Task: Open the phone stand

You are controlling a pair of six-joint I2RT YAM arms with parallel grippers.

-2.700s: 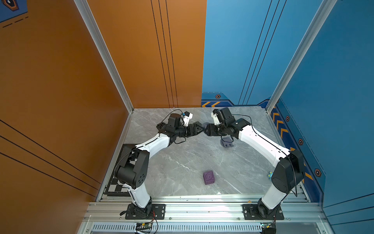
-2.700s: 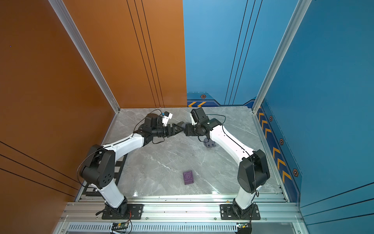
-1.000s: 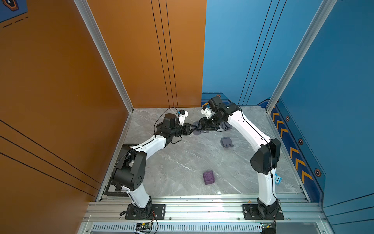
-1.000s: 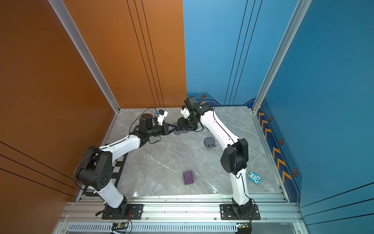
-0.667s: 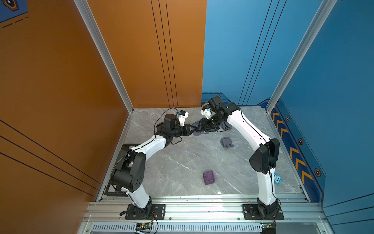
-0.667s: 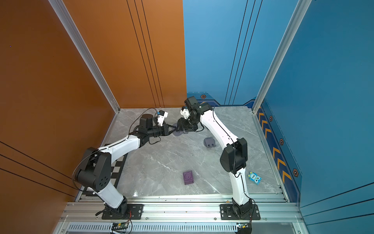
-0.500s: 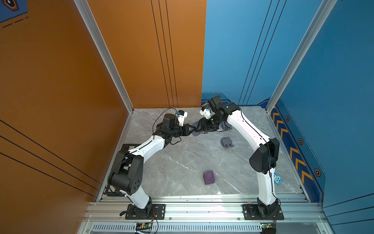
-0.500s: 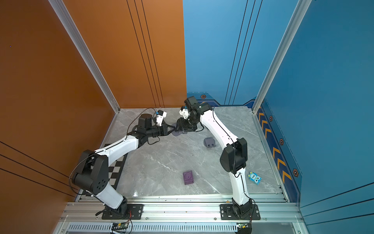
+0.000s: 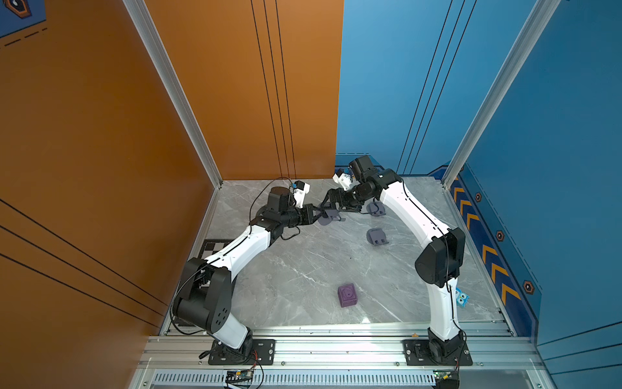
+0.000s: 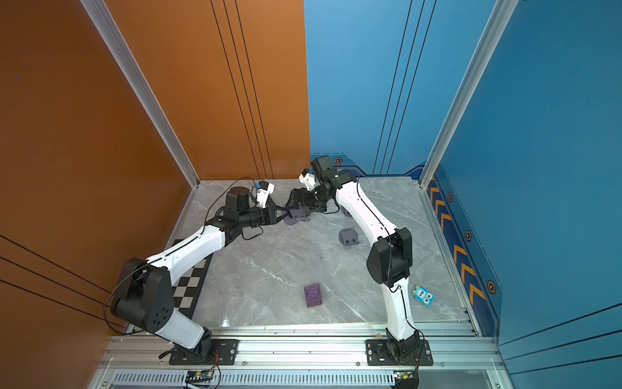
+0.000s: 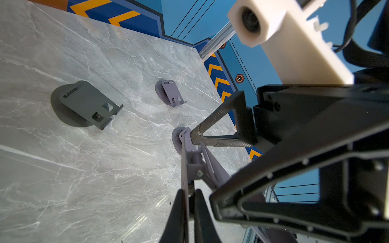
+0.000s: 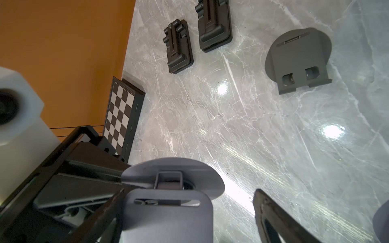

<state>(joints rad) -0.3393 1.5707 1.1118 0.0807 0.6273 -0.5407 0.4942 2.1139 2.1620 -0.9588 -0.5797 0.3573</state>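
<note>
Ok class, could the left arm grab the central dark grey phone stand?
Probably not: the left pincer is shut on a lilac phone stand, though the dark grey phone stand lies unobstructed.

We saw a grey marble-patterned tabletop (image 9: 303,269) carrying a dark grey folded plastic phone stand (image 9: 377,236) near its middle. A second grey stand (image 9: 377,209) lay further back, a purple cube (image 9: 347,295) toward the front, a blue owl-faced toy (image 10: 423,296) near the right edge, and a black-and-white chequered board (image 10: 188,289) along the left edge.
</note>
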